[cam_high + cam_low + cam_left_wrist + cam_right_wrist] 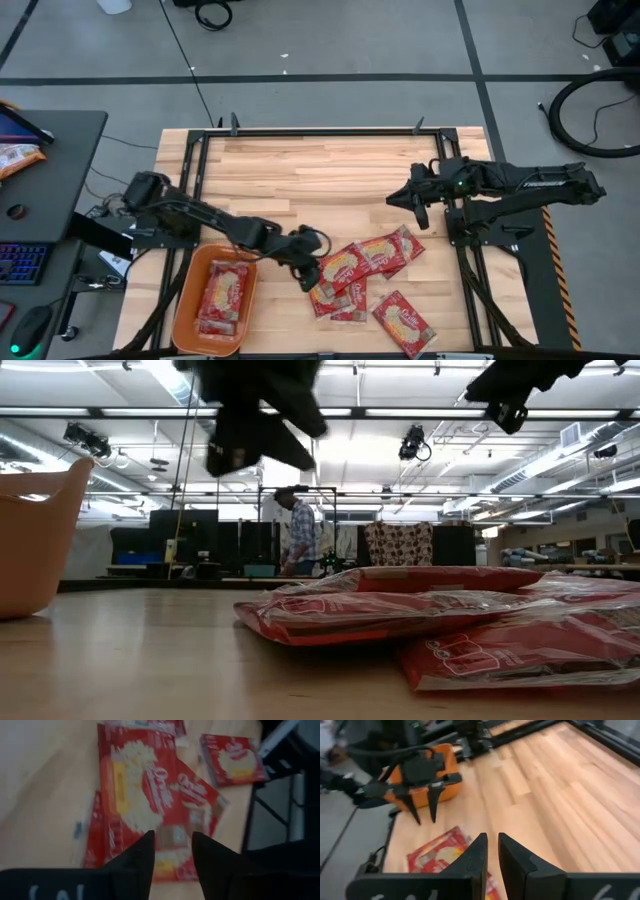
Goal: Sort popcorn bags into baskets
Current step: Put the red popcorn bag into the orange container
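Several red popcorn bags (pixel 360 265) lie flat in an overlapping pile on the wooden table, with one more bag (pixel 403 320) lying apart near the near edge. The orange bin (pixel 185 300) stands left of the pile and has red bags (pixel 222 295) inside. My left gripper (pixel 305 270) hovers open above the pile's left end; the left wrist view shows its fingers (pixel 172 852) over a bag (pixel 145 790), and the low view shows it (pixel 255 440) well above the bags (pixel 400 610). My right gripper (pixel 415 205) waits over bare wood to the right, its fingers (pixel 491 840) a narrow gap apart.
A black metal frame (pixel 320 131) edges the table. Bare wood (pixel 310 180) stretches from the pile to the far edge. A desk with a keyboard (pixel 20 265) and an orange-and-white packet (pixel 15 155) stands to the left. A person (pixel 300 535) stands far back in the room.
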Motion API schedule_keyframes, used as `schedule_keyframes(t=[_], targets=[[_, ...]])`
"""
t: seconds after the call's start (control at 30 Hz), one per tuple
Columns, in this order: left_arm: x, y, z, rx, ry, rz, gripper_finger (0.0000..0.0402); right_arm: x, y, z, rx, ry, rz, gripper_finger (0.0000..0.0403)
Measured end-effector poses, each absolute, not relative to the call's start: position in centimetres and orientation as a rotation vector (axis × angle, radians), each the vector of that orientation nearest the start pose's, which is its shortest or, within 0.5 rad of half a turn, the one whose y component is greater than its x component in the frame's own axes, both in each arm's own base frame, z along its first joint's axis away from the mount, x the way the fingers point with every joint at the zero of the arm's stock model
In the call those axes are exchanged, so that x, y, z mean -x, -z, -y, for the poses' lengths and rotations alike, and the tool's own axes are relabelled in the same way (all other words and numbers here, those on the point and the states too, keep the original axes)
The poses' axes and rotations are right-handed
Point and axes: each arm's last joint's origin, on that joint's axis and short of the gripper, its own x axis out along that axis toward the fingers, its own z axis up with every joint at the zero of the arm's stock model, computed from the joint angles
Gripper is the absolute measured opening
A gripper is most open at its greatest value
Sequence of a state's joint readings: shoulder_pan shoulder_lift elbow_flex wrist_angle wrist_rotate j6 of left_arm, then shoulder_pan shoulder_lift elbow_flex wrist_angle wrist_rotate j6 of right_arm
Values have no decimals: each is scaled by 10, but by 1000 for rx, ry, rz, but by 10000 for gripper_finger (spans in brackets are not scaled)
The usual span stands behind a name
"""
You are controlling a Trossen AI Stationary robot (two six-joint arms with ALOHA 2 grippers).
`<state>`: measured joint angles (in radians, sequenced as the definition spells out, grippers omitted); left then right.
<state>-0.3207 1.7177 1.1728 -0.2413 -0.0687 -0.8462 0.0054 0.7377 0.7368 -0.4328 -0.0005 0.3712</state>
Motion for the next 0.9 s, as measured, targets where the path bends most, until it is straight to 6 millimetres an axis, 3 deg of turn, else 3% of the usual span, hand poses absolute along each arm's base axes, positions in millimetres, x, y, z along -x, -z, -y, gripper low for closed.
schedule_keyframes(t=[0.27, 0.57, 0.9], targets=[[-389, -212, 119, 462, -56, -802, 207, -156, -299, 8, -400, 235, -413, 50], [-439, -193, 135, 293, -103, -754, 215, -147, -291, 20, -407, 405, -477, 46], [-450, -176, 169, 11, -122, -828, 215, -135, -296, 29, -348, 447, -455, 34]])
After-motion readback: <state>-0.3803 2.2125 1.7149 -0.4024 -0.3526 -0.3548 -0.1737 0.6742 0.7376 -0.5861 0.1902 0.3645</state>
